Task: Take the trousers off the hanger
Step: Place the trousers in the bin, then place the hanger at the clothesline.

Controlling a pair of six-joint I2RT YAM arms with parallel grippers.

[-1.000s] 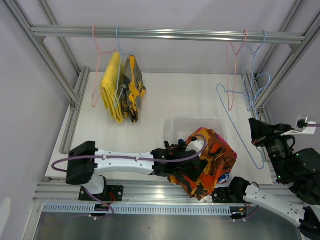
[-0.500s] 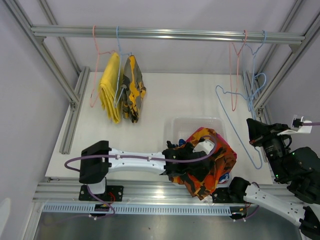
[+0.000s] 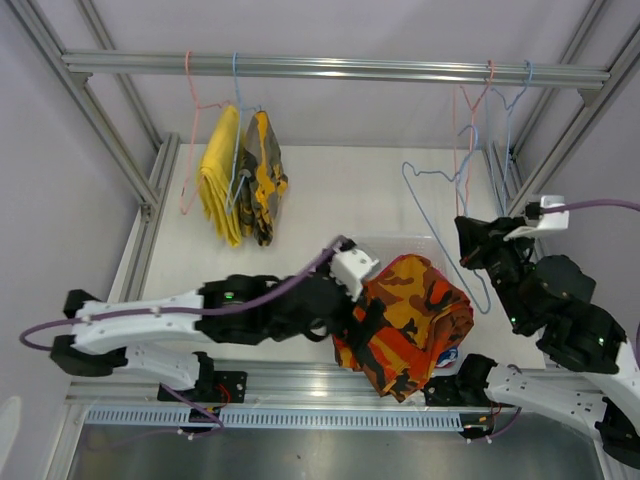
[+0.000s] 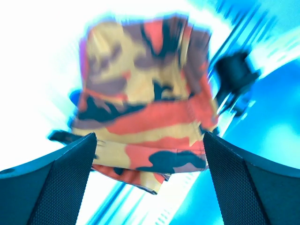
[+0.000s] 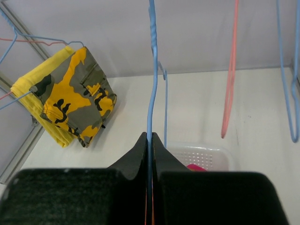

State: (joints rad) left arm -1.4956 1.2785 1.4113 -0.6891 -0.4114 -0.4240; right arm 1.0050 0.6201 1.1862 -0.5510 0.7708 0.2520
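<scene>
Left gripper [image 4: 149,136] now released and backed off the orange camouflage trousers [image 3: 410,320], which are heaped over the basket [image 3: 395,243]. Right gripper [image 5: 150,138], clamped on the blue hanger [image 5: 151,93], has swung left. Yellow trousers [image 3: 218,175] and olive-yellow camouflage trousers [image 3: 262,175] still hang unchanged.

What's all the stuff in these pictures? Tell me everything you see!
Orange camouflage trousers: one, piled on the basket.
Yellow trousers: one, hanging at the rail's left.
Olive camouflage trousers: one, hanging beside the yellow.
Pink cloth: a bit, in the basket.
Basket: one, clear, on the table.
Held hanger: one, blue, in the right jaws.
Bare hangers: pink and blue, on the rail's right.
Rail: one, silver, across the top.
Table: one, white.
Left arm: jaws open over the orange camouflage trousers.
Right arm: jaws shut on the held hanger.
</scene>
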